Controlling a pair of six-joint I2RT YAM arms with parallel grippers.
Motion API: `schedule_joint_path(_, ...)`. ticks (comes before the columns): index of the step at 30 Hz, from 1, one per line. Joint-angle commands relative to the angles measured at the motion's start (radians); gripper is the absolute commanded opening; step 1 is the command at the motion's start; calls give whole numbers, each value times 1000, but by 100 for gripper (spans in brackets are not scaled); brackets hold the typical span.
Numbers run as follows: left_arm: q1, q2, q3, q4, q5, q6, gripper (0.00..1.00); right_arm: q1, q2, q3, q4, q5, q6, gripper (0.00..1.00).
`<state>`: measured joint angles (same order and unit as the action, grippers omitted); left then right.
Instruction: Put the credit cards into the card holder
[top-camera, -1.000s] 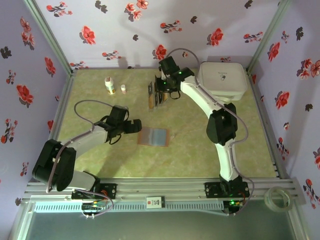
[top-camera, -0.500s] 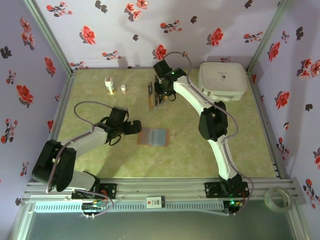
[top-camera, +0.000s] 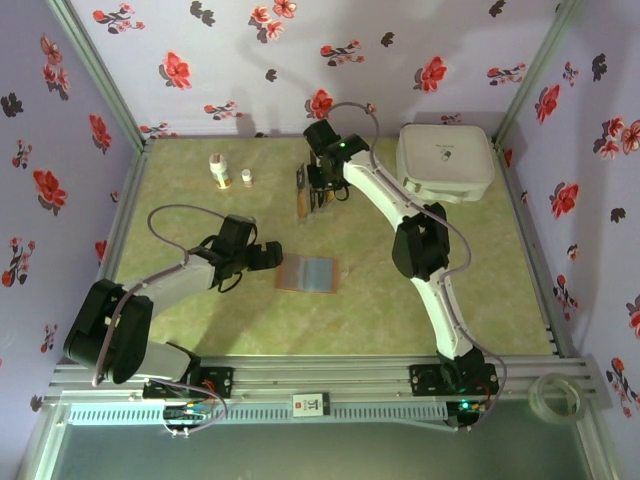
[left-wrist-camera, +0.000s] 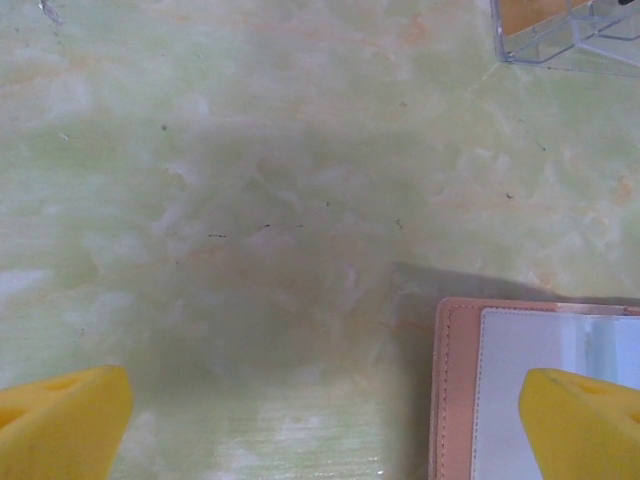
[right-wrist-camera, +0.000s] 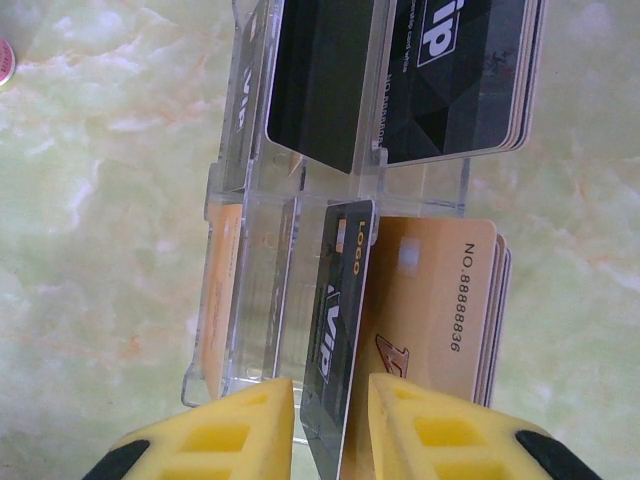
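Black card (right-wrist-camera: 338, 340) edge between open jaws, bare tabletop (left-wrist-camera: 250, 200) beside wallet (left-wrist-camera: 455, 380)

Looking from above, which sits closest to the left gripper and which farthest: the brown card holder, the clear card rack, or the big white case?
1. The card holder, lying flat just right of the left gripper.
2. The card rack, farther back, near the middle.
3. The white case, in the back right corner.

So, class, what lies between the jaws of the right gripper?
A black VIP card, standing edge-on in the clear rack. The right gripper has its jaws still part open around it, as the right wrist view shows.
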<state>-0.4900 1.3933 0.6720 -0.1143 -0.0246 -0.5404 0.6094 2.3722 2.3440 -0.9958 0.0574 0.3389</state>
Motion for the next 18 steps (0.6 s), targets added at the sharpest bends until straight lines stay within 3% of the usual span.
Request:
schedule_joint_path(1,10,-8,-9,15,6,-6,100,10,40,37,-42,20,-24,25)
schedule_joint_path(18,12,-2,-18,31,7,0,100,42,79,106,-115,138,-54,25)
